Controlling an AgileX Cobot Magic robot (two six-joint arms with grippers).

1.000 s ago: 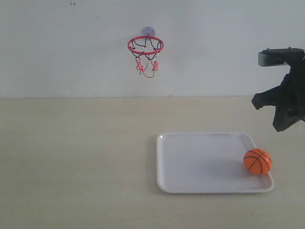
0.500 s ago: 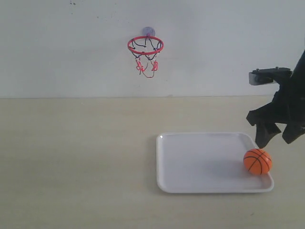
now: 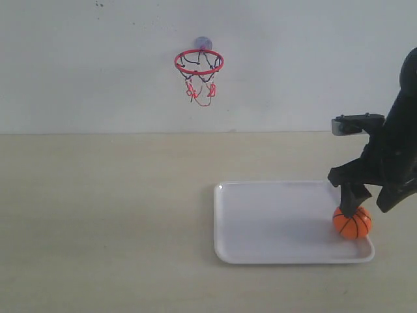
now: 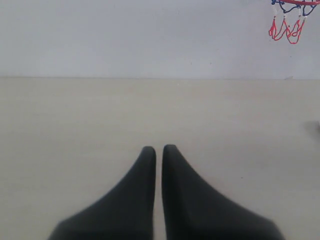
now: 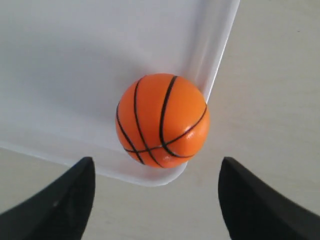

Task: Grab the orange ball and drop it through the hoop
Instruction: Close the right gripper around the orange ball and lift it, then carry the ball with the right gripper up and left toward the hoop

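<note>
The orange ball [image 3: 352, 222] [image 5: 163, 120] rests in the near right corner of a white tray [image 3: 273, 222] [image 5: 75, 65]. Just above it hangs my right gripper [image 3: 369, 207] [image 5: 156, 167], open, its dark fingers [image 5: 60, 200] spread wider than the ball and not touching it. High on the white wall at the back is the hoop [image 3: 199, 62], a red ring with a dark and red net [image 4: 286, 27] and a suction cup behind it. My left gripper [image 4: 158, 150] is shut with nothing in it, well above bare table; the exterior view does not show it.
The light wooden table [image 3: 104, 208] meets the white wall [image 3: 98, 65] at the back. The tray's raised rim [image 5: 212, 65] curves round the ball on two sides.
My right arm has come down and leftward, from well above the tray's right edge to just over the ball. Ball, tray and hoop have not moved.
</note>
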